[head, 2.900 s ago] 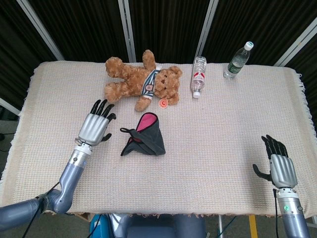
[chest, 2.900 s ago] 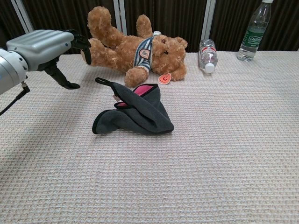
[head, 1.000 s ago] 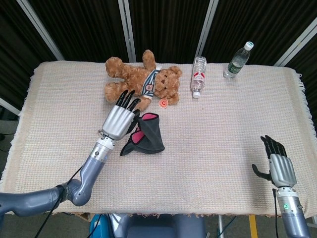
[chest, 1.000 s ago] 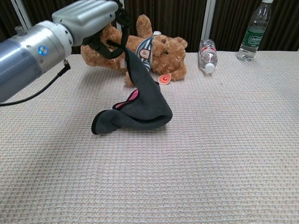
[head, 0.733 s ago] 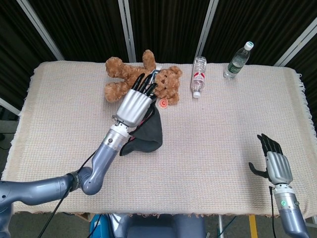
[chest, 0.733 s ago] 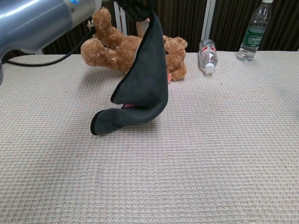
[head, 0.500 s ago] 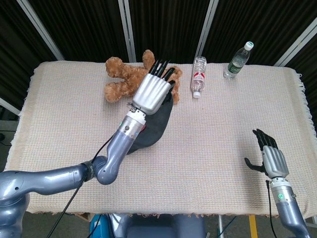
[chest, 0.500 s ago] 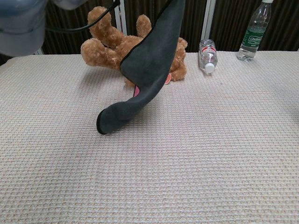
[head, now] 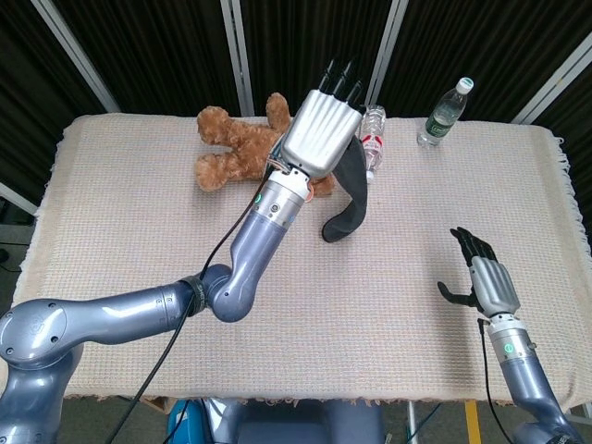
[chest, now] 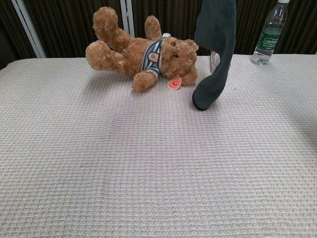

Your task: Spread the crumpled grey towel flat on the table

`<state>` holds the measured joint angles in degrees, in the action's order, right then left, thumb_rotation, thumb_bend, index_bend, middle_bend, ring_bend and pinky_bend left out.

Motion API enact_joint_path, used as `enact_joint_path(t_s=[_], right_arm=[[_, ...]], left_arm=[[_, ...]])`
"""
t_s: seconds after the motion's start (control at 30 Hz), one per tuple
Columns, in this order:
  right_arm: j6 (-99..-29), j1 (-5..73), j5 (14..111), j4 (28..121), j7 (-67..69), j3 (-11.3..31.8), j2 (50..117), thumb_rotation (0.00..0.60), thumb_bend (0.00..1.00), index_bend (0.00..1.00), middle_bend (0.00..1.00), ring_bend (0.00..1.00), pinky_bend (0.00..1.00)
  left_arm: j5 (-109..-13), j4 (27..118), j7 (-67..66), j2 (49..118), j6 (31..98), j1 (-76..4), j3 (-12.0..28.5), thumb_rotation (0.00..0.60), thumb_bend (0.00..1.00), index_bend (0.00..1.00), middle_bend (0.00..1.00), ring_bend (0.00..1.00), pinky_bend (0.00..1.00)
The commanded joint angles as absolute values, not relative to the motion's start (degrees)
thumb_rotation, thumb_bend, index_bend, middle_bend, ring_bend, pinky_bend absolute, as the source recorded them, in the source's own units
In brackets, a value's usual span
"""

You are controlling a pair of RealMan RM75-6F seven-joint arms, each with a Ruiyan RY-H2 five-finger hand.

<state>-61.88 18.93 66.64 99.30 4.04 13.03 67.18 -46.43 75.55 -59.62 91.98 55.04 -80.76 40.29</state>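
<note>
Towel [head: 350,196] hung bunched from left hand [head: 319,129], its fingers pinching one edge, right hand [head: 488,286] spread idle; spreading on tabletop [head: 111,203] remained undone.

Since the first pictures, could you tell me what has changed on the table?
The left hand reached in, took hold of the grey towel and lifted it up and rightward; it now hangs with its lower end still on the table. The right hand crept slightly forward, empty. The teddy bear and both bottles stayed put.
</note>
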Motion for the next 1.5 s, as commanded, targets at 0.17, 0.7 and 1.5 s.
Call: enact_joint_path(t_s=[0.17,0.7,1.5], right_arm=[[-61.1,19.1,67.0,98.6,5.6,12.4,67.4,0.6,0.32,0.0,0.0,0.0,0.0],[-62.0,18.7,68.6,99.9,8.1,12.0,65.7,0.6,0.32,0.0,0.0,0.0,0.0],[-59.2,19.5,65.5,105.0,11.0,11.4,64.7,0.6,0.32,0.0,0.0,0.0,0.0]], left_arm=[[-35.7,83.3,-69.4,86.1,58.1,-82.7,39.6,0.6,0.5,0.6,0.23,0.0,0.0],[-27.9,79.9,-68.5,95.7,61.5,-93.7,36.3,0.6,0.5,0.6,0.24,0.0,0.0],[-29.4,64.8,-59.1,106.4,61.1,-98.5,33.0,0.6,0.5,0.6,0.25,0.0,0.0]])
